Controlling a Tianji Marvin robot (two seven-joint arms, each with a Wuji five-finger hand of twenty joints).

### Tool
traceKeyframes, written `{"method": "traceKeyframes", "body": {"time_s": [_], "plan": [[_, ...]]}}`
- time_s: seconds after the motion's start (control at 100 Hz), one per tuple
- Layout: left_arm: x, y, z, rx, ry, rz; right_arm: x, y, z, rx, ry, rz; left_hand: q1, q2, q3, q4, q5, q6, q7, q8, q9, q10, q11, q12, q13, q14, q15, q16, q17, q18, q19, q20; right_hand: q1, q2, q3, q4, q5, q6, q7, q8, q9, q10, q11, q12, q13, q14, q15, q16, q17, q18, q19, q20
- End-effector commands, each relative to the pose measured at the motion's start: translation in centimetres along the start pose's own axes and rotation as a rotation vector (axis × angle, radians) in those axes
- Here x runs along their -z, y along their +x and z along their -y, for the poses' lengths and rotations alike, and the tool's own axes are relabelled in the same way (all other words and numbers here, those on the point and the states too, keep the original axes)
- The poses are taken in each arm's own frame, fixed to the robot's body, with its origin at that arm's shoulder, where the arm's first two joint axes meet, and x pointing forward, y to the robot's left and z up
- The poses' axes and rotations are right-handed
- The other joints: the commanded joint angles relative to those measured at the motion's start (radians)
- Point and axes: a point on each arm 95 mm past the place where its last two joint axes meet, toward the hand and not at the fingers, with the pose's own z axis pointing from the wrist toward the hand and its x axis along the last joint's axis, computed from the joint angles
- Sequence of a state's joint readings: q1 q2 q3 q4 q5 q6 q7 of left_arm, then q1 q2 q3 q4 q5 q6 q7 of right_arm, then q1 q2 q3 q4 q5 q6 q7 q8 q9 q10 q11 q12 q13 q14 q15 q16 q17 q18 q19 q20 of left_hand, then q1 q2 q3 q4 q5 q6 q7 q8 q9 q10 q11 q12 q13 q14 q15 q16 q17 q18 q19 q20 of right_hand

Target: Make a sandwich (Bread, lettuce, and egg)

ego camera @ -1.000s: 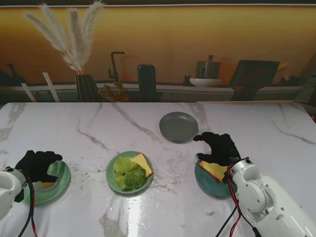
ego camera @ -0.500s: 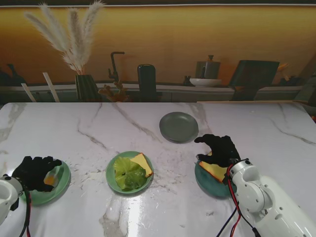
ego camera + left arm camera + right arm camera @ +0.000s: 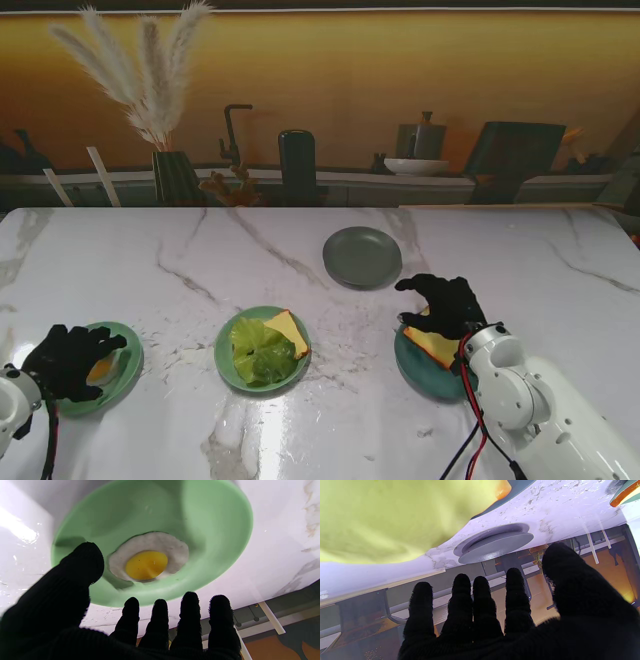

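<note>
Stand view shows three food plates in a row near me and one grey plate farther away, which holds nothing. On the middle plate lies the lettuce with one bread slice partly under it, so I judge that the sandwich is started there. The egg is not yet moved; it lies on the left plate. A second bread slice lies on the right plate.

The left hand is over the left side of the left plate, with the fingers spread and nothing in them. The left wrist view confirms this: the egg lies flat in the green plate, and the fingertips are apart from it, at the rim side.

The right hand hovers over the far part of the right plate, fingers curved and apart, holding nothing. In the right wrist view its fingers touch no object.

As I judge it, bread and lettuce are done. What is left is to take the egg, put it on the lettuce, and perhaps close with the second slice.
</note>
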State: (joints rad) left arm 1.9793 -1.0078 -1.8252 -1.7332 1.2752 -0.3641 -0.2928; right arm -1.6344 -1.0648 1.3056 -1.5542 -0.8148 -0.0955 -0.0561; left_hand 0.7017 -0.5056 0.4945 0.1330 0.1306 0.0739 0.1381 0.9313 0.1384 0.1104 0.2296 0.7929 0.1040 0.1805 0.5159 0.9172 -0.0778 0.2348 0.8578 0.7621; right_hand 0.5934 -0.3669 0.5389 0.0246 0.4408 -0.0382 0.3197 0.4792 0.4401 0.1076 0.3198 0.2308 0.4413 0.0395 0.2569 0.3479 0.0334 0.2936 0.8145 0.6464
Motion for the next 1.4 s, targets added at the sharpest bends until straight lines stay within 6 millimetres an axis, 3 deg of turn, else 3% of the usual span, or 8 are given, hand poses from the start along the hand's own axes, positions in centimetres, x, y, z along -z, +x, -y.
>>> {"method": "traceKeyframes", "body": {"time_s": [0.0,0.38,0.62,0.77,1.05,1.15,1.19,1.39], "plan": [[0.2,0.1,-0.3,-0.016,0.007,0.019,-0.1,0.7,0.5,-0.020,0.005,-0.011,-0.009,-0.030,0.036,0.048,-0.047,0.002,0.015,0.035,-0.016,-0.007,0.008,0.032,-0.030,-0.015,0.020,0.028,-0.013,0.008,0.021,0.027,0.010,0.026,-0.019,-0.020,-0.019,0.008,-0.014,0.002,-0.026,-0.009,0.016,0.011,-0.012,-0.019,0.006,0.007,-0.020,0.009,0.009,0.004],[0.7,-0.1,-1.5,-0.005,-0.055,0.068,-0.2,0.9,0.6,-0.022,0.018,-0.013,0.004,-0.040,0.070,0.069,-0.054,0.009,0.031,0.137,-0.007,-0.001,0.019,0.037,-0.020,-0.008,0.037,0.025,-0.012,0.028,0.050,0.036,0.016,0.031,-0.029,-0.014,-0.015,0.011,-0.011,0.003,-0.027,-0.010,0.018,0.009,-0.013,-0.019,0.007,0.005,-0.023,0.009,0.010,0.001],[0.2,0.0,-2.2,-0.035,-0.063,0.067,-0.3,1.1,0.9,-0.028,0.035,-0.017,0.036,-0.071,0.193,0.127,-0.053,0.000,0.117,0.305,0.019,-0.024,0.204,0.134,0.021,-0.017,0.195,0.133,0.027,-0.050,0.197,0.084,0.020,0.026,-0.033,-0.012,-0.006,0.012,-0.007,0.003,-0.020,-0.011,0.020,0.009,-0.007,-0.018,0.009,0.005,-0.023,0.009,0.009,-0.001],[-0.3,0.1,-2.5,-0.033,-0.078,0.078,-0.3,1.1,1.0,-0.032,0.044,-0.015,0.089,-0.080,0.253,0.131,-0.046,0.012,0.224,0.348,0.027,-0.039,0.344,0.151,0.059,-0.025,0.275,0.167,0.083,-0.083,0.254,0.104,0.023,0.022,-0.034,-0.011,0.001,0.012,-0.005,0.004,-0.016,-0.012,0.020,0.008,-0.002,-0.019,0.009,0.004,-0.022,0.010,0.009,-0.002],[-1.0,0.3,-2.7,-0.020,-0.069,0.084,-0.3,0.9,1.1,-0.036,0.056,-0.007,0.223,-0.063,0.333,0.138,-0.017,0.036,0.597,0.156,0.063,-0.075,0.605,0.087,0.186,-0.052,0.372,0.174,0.234,-0.117,0.314,0.072,0.029,0.015,-0.036,-0.009,0.025,0.017,0.005,0.005,-0.002,-0.013,0.021,0.008,0.009,-0.018,0.011,0.005,-0.022,0.011,0.008,-0.005],[-1.2,0.4,-2.9,-0.014,-0.069,0.085,-0.3,0.9,1.2,-0.036,0.060,-0.005,0.309,-0.116,0.375,0.088,-0.019,0.034,0.747,0.082,0.102,-0.084,0.620,0.078,0.247,-0.038,0.329,0.283,0.270,-0.124,0.316,0.057,0.033,0.008,-0.036,-0.009,0.027,0.018,0.007,0.005,0.001,-0.013,0.021,0.008,0.013,-0.017,0.011,0.005,-0.021,0.012,0.009,-0.006],[-1.3,0.4,-3.0,-0.014,-0.070,0.085,-0.3,0.9,1.2,-0.036,0.060,-0.005,0.339,-0.143,0.391,0.070,-0.020,0.032,0.805,0.057,0.124,-0.091,0.630,0.080,0.285,-0.037,0.308,0.315,0.292,-0.115,0.328,-0.002,0.036,0.004,-0.036,-0.009,0.027,0.017,0.007,0.005,0.001,-0.013,0.021,0.008,0.014,-0.017,0.011,0.005,-0.020,0.013,0.009,-0.006],[-1.7,0.8,-3.5,-0.010,-0.057,0.077,-0.3,0.9,1.2,-0.030,0.062,-0.003,0.393,-0.225,0.430,-0.021,0.001,0.015,0.969,0.086,0.212,-0.114,0.717,0.119,0.400,-0.048,0.361,0.349,0.397,-0.094,0.405,-0.062,0.054,-0.031,-0.035,-0.007,0.036,0.015,0.013,0.007,0.007,-0.015,0.024,0.009,0.024,-0.019,0.013,0.006,-0.020,0.014,0.009,-0.008]]}}
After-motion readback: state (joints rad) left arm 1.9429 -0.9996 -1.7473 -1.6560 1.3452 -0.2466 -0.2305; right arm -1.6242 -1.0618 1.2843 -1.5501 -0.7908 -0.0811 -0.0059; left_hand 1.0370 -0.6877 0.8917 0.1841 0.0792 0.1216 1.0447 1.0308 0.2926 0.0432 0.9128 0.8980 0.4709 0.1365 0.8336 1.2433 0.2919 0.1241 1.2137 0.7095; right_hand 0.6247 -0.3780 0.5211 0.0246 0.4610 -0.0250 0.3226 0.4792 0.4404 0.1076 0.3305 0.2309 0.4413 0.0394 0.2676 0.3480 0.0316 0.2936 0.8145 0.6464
